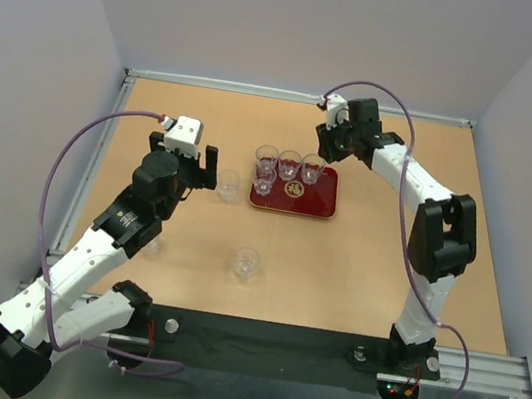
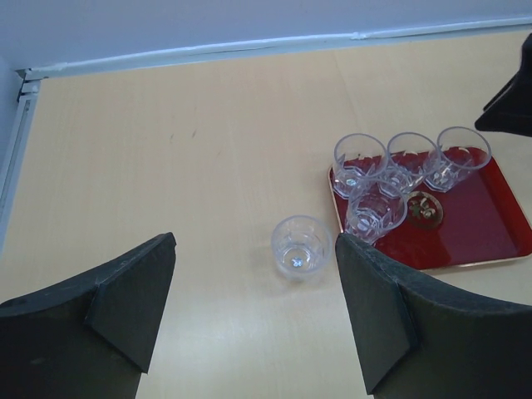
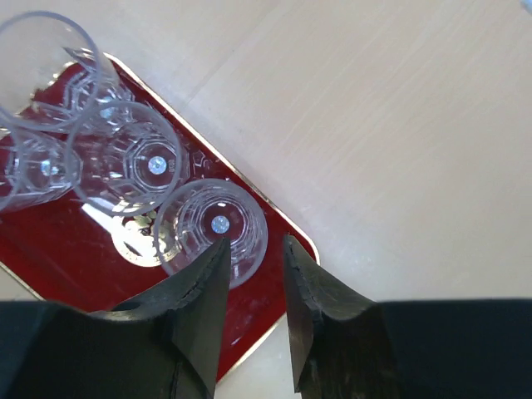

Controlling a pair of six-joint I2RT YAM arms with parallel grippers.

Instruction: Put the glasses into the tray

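Note:
The dark red tray [image 1: 319, 200] lies at the table's middle back, with several clear glasses standing in it [image 1: 289, 165]. One glass [image 1: 229, 186] stands on the table just left of the tray. Another [image 1: 247, 262] stands nearer the front. My left gripper [image 1: 206, 165] is open and empty. The glass just left of the tray sits just ahead of it [image 2: 254, 241], between the lines of its fingers. My right gripper [image 3: 253, 245] hovers over the tray's far right part [image 3: 274, 291], jaws narrowly apart, above the rim of the rightmost glass [image 3: 218, 223], which stands in the tray.
A low metal rail [image 1: 293, 94] and grey walls border the table at the back and sides. The right arm [image 1: 439, 227] reaches over the right half of the table. What looks like another glass [image 1: 149, 245] shows beside the left arm.

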